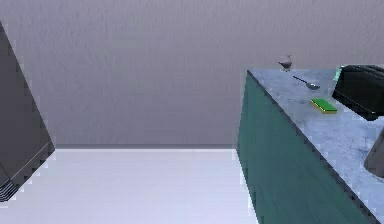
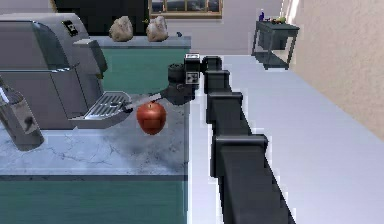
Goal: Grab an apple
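Marbled grey stone tops the teal counter (image 2: 90, 155) on the arm's side. There we see the red apple (image 2: 151, 117), in front of a metal rack (image 2: 103, 106) and a grey machine (image 2: 45, 60). The arm (image 2: 235, 150) reaches out past the counter's edge, and the gripper (image 2: 158, 99) sits right at the apple. We cannot say whether it is over, beside or touching it. Nor can we tell how its fingers are set or whether it holds anything, since the apple has the countertop behind it.

We judge the step in hand to be the grasp itself: the approach looks done, the lift not yet. The next move calls for securing the apple, then raising the arm straight up so the fruit comes clear without knocking the rack.

From the arm side view we get the apple, gripper and rack. From the forward view we get a grey wall (image 1: 150, 70), pale floor (image 1: 140, 185) and a counter end carrying a small grey figurine, a spoon (image 1: 307, 83) and a green sponge (image 1: 325, 104).
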